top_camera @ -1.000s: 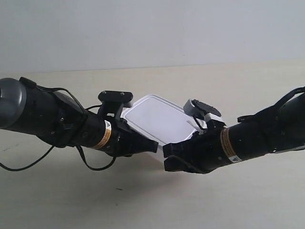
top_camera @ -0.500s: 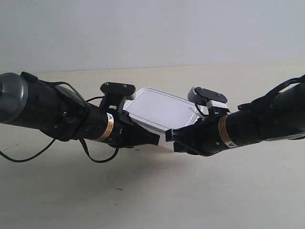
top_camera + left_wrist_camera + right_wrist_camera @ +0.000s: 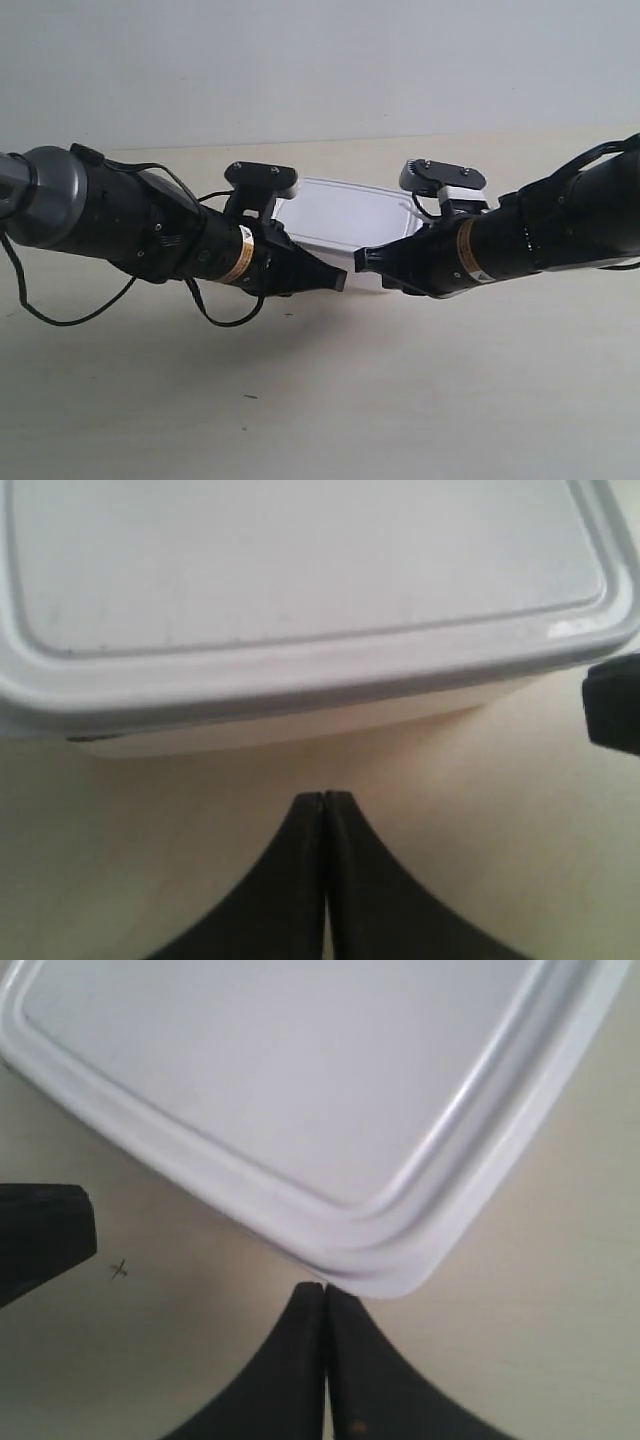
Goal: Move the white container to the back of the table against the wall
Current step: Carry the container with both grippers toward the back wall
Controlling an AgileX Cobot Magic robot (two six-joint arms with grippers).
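Pale cream-beige tabletop (image 3: 480, 380) runs back to a plain grey-white wall (image 3: 320, 60). White shallow rectangular plastic container (image 3: 345, 212), rimmed snap-on lid on, lies flat on the tabletop toward the back edge, about mid-width of the visible span. A strip of bare tabletop shows between its far side and the wall, so it is not against the wall.

Left gripper (image 3: 324, 798): black fingers pressed together tip to tip, holding nothing. It points at the container's long side wall, just short of it. A thin band of tabletop shows between the tips and the container. Not touching.

Right gripper (image 3: 324, 1288): fingers also pressed together, nothing between them. The tips sit at the lid rim beside a rounded corner of the container. Touching or barely apart, cannot tell.

Exterior view: two black arms reach in low from the tabletop's side edges, their tips near each other at the container's near side. The container shows between and behind the two wrists. Arm at the exterior view's left (image 3: 150, 235) has a loose black cable (image 3: 55, 322) hanging under it. Arm at the exterior view's right (image 3: 540, 240) carries a yellow label band (image 3: 465, 250). Small dark cross mark (image 3: 119, 1270) on the tabletop near the right gripper's tips. Dark speck (image 3: 250, 397) toward the front edge.
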